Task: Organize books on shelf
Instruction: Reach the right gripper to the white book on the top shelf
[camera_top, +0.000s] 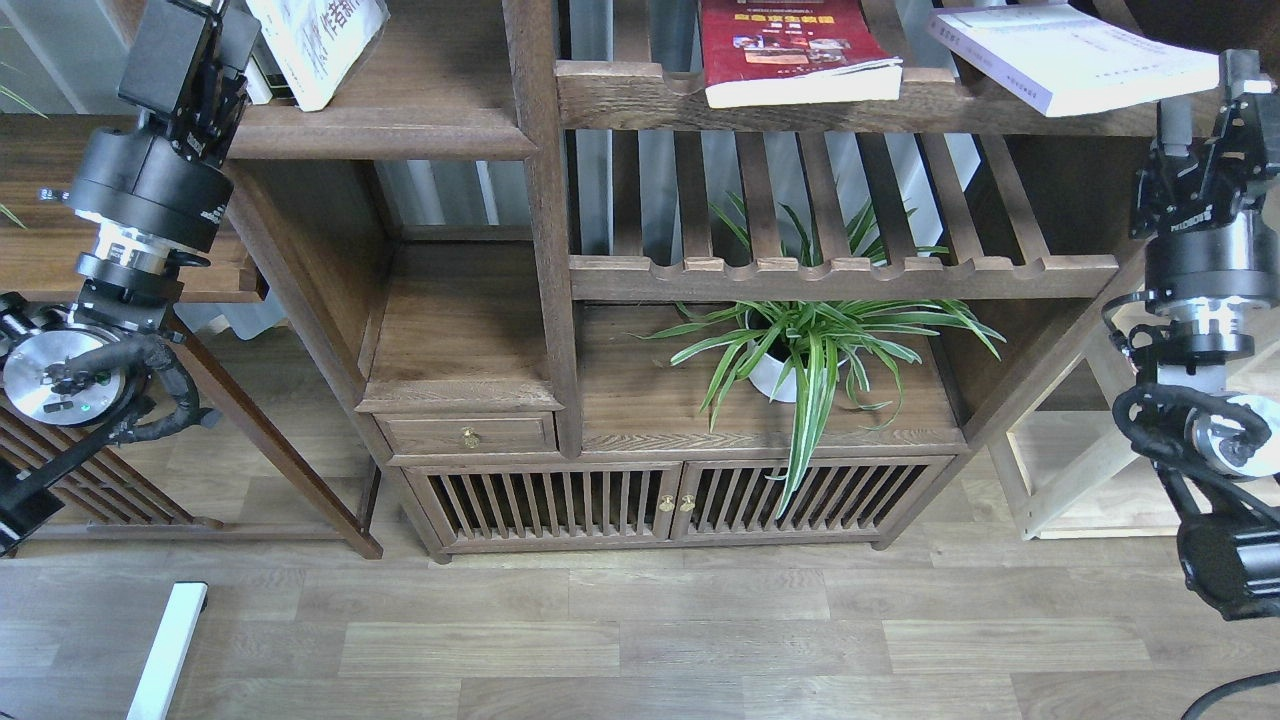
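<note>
books spread across three spots, sorting not yet done

wood-plank floor and a dark wooden bookcase fill my view. on the solid shelf (400, 125) at upper left the white book (320, 45) leans, just beside my left tool (215, 95); whether that tool is spread or pressed together i cannot tell. the dark red book (795, 50) and the lavender book (1070, 55) lie flat on the slatted top rail, apart. my right tool (1235, 100) hangs near the lavender one, its state unclear. i judge two books remain to be moved.

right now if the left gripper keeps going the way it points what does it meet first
Probably the white book lying on the solid shelf board. The left gripper points up toward the top of the picture, just beside it. Depth is unclear, and its fingers cannot be told apart.
</note>
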